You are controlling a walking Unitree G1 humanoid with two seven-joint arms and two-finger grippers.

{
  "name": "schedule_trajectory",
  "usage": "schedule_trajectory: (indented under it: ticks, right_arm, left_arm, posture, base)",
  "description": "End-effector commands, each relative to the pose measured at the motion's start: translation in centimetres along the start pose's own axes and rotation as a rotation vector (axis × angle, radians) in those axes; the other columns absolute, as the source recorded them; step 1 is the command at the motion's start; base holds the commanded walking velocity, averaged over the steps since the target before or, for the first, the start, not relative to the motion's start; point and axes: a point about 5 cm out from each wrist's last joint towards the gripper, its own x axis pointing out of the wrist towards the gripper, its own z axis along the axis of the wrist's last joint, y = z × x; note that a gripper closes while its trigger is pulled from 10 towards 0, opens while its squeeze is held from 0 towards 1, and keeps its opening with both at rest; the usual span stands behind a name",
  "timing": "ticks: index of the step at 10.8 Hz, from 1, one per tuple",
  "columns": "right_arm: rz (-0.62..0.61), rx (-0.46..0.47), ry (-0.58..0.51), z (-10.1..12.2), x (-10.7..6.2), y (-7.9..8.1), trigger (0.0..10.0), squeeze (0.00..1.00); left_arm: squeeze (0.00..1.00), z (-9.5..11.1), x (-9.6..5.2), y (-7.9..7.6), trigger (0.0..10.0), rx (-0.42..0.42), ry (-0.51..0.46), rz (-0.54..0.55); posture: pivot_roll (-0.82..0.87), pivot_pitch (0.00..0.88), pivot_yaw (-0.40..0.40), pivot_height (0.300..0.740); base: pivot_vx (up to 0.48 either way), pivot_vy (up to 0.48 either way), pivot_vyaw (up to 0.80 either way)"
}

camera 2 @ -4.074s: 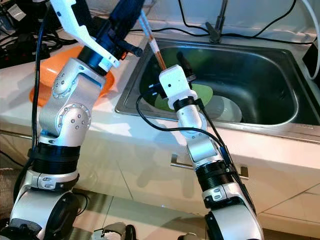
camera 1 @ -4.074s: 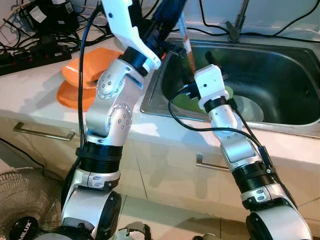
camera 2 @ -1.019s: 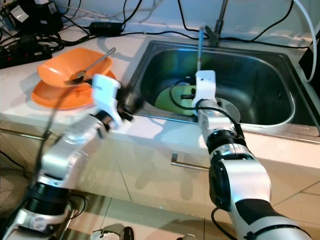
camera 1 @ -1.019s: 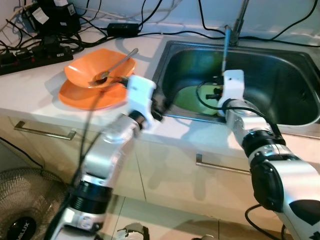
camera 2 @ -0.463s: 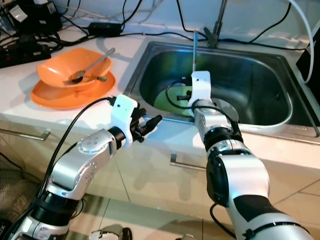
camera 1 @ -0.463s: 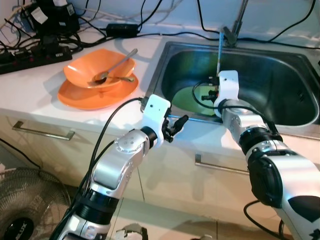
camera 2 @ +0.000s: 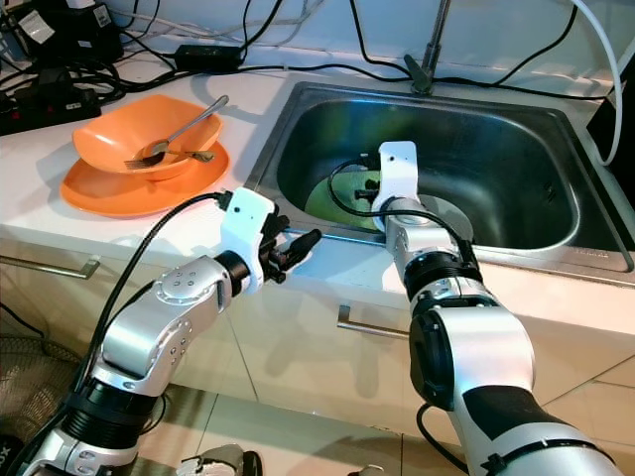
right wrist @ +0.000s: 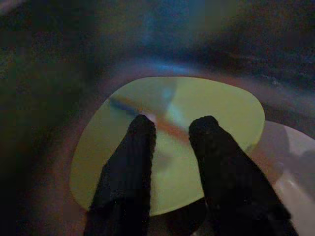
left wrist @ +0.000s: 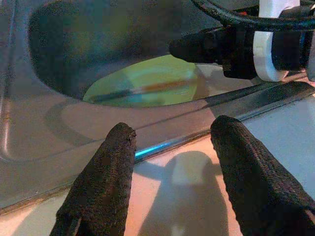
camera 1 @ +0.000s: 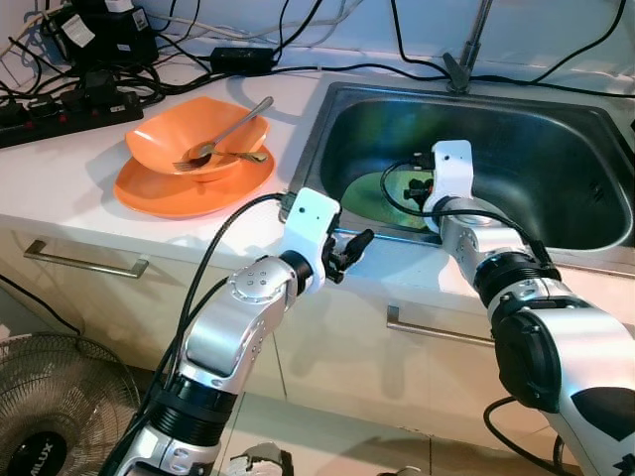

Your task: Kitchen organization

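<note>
A thin blue and orange stick (left wrist: 142, 89) lies blurred across the green plate (camera 1: 367, 198) on the floor of the steel sink (camera 1: 310, 159). My right gripper (camera 1: 412, 188) hangs low inside the sink just above that plate, open, and the stick (right wrist: 123, 105) lies beyond its tips. My left gripper (camera 1: 349, 248) hovers open over the counter's front edge beside the sink's near left corner, with nothing between its fingers (left wrist: 118, 147). On the counter to the left, an orange bowl (camera 1: 198, 139) with a spoon (camera 1: 233, 124) and fork (camera 1: 223, 159) sits on an orange plate (camera 1: 189, 190).
A white plate (right wrist: 290, 162) lies in the sink next to the green one. The faucet (camera 1: 466, 50) stands behind the sink. Power strips and cables (camera 1: 79, 99) crowd the back left counter. Drawer handles (camera 1: 84, 263) run below, and a fan (camera 1: 50, 407) stands on the floor.
The stick stood upright in my right gripper; it has been let go and lies on the green plate. My left arm dropped from above the sink to the counter edge.
</note>
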Motion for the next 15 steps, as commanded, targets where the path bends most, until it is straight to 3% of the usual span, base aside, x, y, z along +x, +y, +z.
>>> schedule_trajectory:
  ticks: [1,2,4,6,7,9,11,13,15]
  right_arm:
    - [0.030,-0.006,0.014,-0.6,0.0,0.7,10.0,0.96]
    - [0.040,-0.022,-0.078,1.0,0.1,1.0,10.0,0.00]
    - [0.093,-0.015,-0.339,5.8,-0.5,1.8,10.0,0.00]
    - [0.109,-0.001,-0.498,7.7,-1.3,2.0,10.0,0.00]
    - [0.121,0.015,-0.556,7.6,-1.7,2.1,10.0,0.00]
    - [0.110,0.047,-0.585,5.5,-2.3,1.8,10.0,0.00]
    - [0.032,0.064,-0.596,2.6,-3.9,0.1,10.0,0.00]
    - [0.020,0.078,-0.636,2.2,-5.6,-0.3,10.0,0.00]
    - [0.083,0.073,-0.617,1.0,-6.6,1.1,10.0,0.00]
  left_arm:
    - [0.00,-0.2,0.0,0.2,10.0,0.008,0.022,0.022]
    - [0.00,0.2,-0.1,0.5,10.0,0.019,-0.009,0.044]
    - [0.00,1.2,0.0,1.1,10.0,0.069,-0.094,0.098]
    - [0.00,1.7,0.1,1.3,10.0,0.144,-0.142,0.152]
    - [0.00,2.0,0.0,1.3,10.0,0.142,-0.166,0.162]
    - [0.00,2.1,0.0,1.6,10.0,0.147,-0.189,0.192]
    - [0.00,1.7,-0.1,1.9,10.0,0.153,-0.200,0.216]
    - [0.00,1.1,-0.2,1.7,10.0,0.153,-0.197,0.221]
    - [0.00,1.0,-0.5,1.9,10.0,0.199,-0.214,0.254]
  posture:
    - [0.13,0.073,0.001,0.740]
    - [0.13,0.075,0.003,0.740]
    - [0.12,0.083,0.006,0.740]
    - [0.10,0.091,0.004,0.740]
    - [0.10,0.092,0.003,0.740]
    - [0.09,0.095,0.002,0.740]
    - [0.05,0.088,0.002,0.740]
    - [0.04,0.085,0.003,0.740]
    - [0.04,0.073,0.005,0.740]
  base:
    - [0.000,0.000,0.00]
    - [0.000,0.000,0.00]
    - [0.000,0.000,0.00]
    - [0.000,0.000,0.00]
    - [0.000,0.000,0.00]
    - [0.000,0.000,0.00]
    - [0.000,0.000,0.00]
    - [0.000,0.000,0.00]
    - [0.000,0.000,0.00]
